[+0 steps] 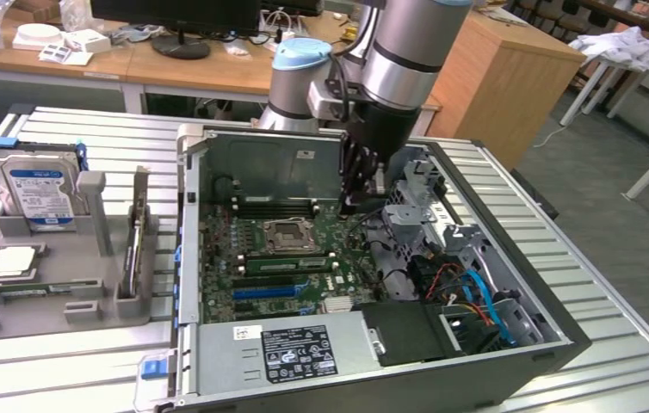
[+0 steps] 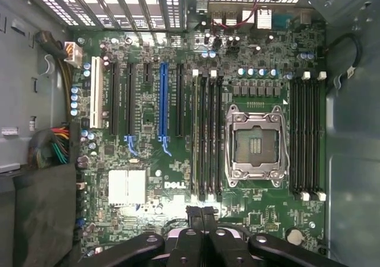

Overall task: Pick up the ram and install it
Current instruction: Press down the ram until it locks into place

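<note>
The hand [image 2: 202, 215] is closed, its fingertips pressed together, and hangs inside the open computer case [image 1: 554, 331] over the motherboard [image 2: 148, 213]. Just beyond the fingertips is a bank of memory slots beside the processor socket [image 2: 256, 142]. There the ram [image 1: 287, 261] sits seated in one slot.

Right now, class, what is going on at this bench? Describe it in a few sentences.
A robot arm reaches into an open computer case. Its gripper is shut, fingers pressed together, over the motherboard at the end of the memory slots. A green memory stick appears to sit in a slot beside the empty processor socket.
</note>
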Available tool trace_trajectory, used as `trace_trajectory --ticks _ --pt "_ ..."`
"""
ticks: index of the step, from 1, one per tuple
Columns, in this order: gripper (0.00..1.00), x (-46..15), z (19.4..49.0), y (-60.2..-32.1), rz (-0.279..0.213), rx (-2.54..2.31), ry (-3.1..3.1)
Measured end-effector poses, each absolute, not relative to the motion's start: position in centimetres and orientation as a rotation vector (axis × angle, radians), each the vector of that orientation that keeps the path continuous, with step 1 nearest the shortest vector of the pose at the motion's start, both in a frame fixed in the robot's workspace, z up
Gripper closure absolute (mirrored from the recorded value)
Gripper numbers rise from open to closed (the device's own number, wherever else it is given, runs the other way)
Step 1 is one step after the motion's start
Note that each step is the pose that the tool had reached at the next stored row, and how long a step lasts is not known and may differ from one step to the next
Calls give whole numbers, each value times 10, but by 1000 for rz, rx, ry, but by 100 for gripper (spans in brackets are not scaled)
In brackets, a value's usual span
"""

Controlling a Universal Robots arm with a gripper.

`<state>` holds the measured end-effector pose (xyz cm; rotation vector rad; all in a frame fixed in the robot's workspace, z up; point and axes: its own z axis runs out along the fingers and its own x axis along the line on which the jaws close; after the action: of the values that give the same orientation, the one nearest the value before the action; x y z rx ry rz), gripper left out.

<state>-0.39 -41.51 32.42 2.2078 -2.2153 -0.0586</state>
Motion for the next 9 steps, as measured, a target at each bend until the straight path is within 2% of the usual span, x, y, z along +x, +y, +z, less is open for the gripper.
trace_trajectory --ticks 9 --pt "89 -4 317 -415 -59 2208 -2215"
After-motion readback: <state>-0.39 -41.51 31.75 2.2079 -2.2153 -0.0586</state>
